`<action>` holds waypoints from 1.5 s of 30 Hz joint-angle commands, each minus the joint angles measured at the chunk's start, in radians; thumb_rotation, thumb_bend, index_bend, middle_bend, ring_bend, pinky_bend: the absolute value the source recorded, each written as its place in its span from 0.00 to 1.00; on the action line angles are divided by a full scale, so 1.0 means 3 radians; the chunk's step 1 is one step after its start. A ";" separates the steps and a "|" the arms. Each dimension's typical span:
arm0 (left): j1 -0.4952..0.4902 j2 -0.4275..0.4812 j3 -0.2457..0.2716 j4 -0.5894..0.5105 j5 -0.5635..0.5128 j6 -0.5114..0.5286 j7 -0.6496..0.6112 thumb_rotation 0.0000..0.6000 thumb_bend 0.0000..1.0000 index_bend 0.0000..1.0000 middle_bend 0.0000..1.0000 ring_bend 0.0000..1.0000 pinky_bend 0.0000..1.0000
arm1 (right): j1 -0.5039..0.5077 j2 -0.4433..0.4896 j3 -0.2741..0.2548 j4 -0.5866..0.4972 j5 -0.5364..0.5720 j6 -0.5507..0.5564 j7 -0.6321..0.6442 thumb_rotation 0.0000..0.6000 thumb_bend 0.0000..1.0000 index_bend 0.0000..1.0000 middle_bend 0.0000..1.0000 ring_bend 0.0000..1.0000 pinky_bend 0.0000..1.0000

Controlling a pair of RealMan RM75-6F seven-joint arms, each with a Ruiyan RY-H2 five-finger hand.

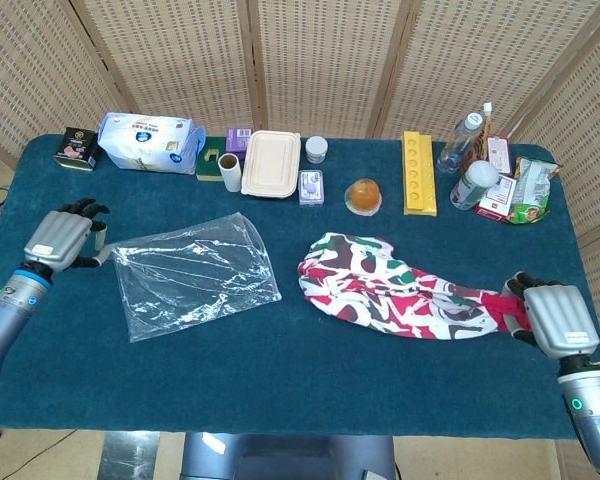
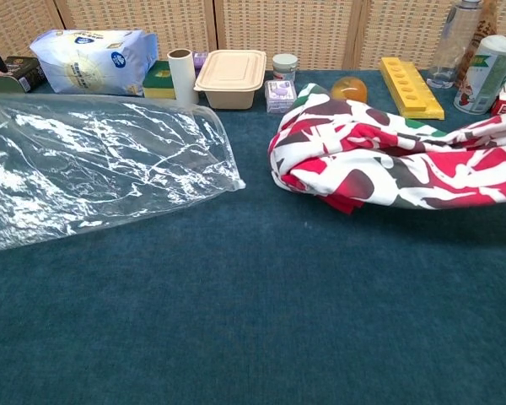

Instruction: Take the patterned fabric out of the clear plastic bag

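Note:
The patterned fabric [image 1: 400,290], red, white, green and dark, lies stretched on the blue table to the right of centre, wholly outside the bag; it also shows in the chest view as the fabric [image 2: 388,156]. My right hand [image 1: 552,315] grips its right end at the table's right edge. The clear plastic bag [image 1: 190,272] lies flat and empty at the left, seen as the bag [image 2: 101,164] in the chest view. My left hand [image 1: 62,238] holds the bag's left corner. A clear gap separates bag and fabric.
Along the far edge stand a tissue pack [image 1: 148,142], a cardboard roll [image 1: 229,170], a beige lunch box [image 1: 271,163], an orange fruit [image 1: 364,194], a yellow tray [image 1: 418,172], bottles [image 1: 461,140] and snack packs [image 1: 525,190]. Wicker screens stand behind the table.

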 commanded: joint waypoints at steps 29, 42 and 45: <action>0.1610 0.0751 0.0373 -0.1789 0.0272 0.1934 0.0624 0.81 0.07 0.08 0.09 0.04 0.09 | -0.0515 -0.0153 -0.0223 0.0177 -0.0485 0.0529 0.0239 0.99 0.19 0.18 0.24 0.30 0.33; 0.2159 0.0472 0.0495 -0.1709 0.0718 0.2575 0.0709 0.81 0.09 0.17 0.12 0.06 0.10 | -0.0769 -0.0319 -0.0319 0.0383 -0.0649 0.0804 0.0379 0.99 0.22 0.33 0.31 0.34 0.33; 0.2151 0.0462 0.0470 -0.1746 0.0809 0.2568 0.0760 0.81 0.09 0.17 0.12 0.06 0.10 | -0.0800 -0.0331 -0.0317 0.0430 -0.0658 0.0830 0.0451 0.99 0.22 0.33 0.31 0.34 0.33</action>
